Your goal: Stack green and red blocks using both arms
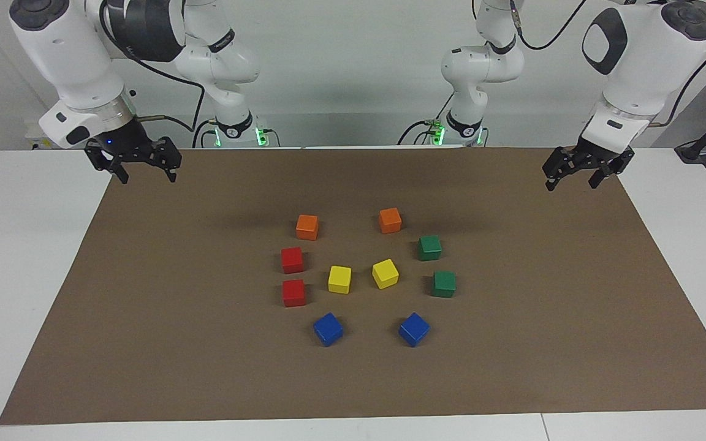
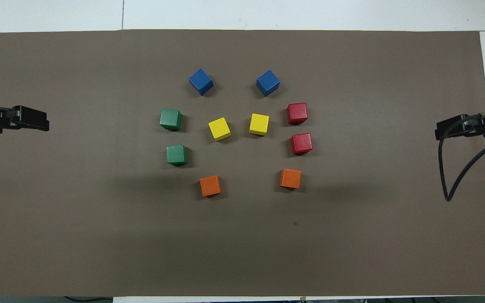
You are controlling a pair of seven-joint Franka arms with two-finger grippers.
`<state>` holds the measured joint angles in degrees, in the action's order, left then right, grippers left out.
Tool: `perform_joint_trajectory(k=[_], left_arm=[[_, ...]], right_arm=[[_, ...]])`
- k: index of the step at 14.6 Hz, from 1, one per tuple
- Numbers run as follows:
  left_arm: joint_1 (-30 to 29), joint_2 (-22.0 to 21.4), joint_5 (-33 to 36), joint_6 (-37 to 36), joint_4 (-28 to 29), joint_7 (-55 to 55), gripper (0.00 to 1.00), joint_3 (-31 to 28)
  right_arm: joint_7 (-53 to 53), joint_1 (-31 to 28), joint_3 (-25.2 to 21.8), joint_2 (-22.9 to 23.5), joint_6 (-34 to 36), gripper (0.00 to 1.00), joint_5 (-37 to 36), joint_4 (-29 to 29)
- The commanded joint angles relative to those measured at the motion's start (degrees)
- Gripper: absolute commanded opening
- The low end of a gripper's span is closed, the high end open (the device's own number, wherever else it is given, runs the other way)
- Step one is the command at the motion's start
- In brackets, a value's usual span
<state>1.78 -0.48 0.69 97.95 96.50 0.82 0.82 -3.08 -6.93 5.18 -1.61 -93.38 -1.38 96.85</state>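
Two dark green blocks lie on the brown mat toward the left arm's end, one [image 1: 429, 247] [image 2: 177, 154] nearer to the robots than the other [image 1: 444, 283] [image 2: 171, 119]. Two red blocks lie toward the right arm's end, one [image 1: 292, 260] [image 2: 301, 143] nearer to the robots than the other [image 1: 293, 293] [image 2: 297, 113]. All stand apart, none stacked. My left gripper [image 1: 572, 182] [image 2: 42, 123] hangs open and empty over its end of the mat. My right gripper [image 1: 146, 176] [image 2: 439, 131] hangs open and empty over its own end. Both arms wait.
Two orange cubes [image 1: 307, 226] [image 1: 390, 220] lie nearest the robots, two yellow cubes [image 1: 339, 279] [image 1: 385, 273] in the middle of the ring, two blue cubes [image 1: 328, 329] [image 1: 413, 329] farthest. The brown mat [image 1: 144, 318] covers a white table. A black cable [image 2: 446, 176] hangs by the right gripper.
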Motion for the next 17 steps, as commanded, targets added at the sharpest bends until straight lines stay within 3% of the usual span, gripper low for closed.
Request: perform_joint_trajectory(k=[1,13,17], left_arm=[[-0.8,-1.1,-0.9,0.8,1.3,-0.5,1.0,0.3],[0.0,-2.0,-1.7,-0.7,2.1,0.1,1.0,0.4],[0.6,-3.6,-1.7,-1.6,1.7,9.4,1.0,0.6]], right_arm=[[0.2,-0.5,0.4,-0.3,-0.2,1.0,0.4,0.6],[0.6,0.6,0.9,-1.2,-1.4,1.0,0.5,2.8],[11.8,8.3,0.9,2.6,-7.6,1.0,0.5,2.9]])
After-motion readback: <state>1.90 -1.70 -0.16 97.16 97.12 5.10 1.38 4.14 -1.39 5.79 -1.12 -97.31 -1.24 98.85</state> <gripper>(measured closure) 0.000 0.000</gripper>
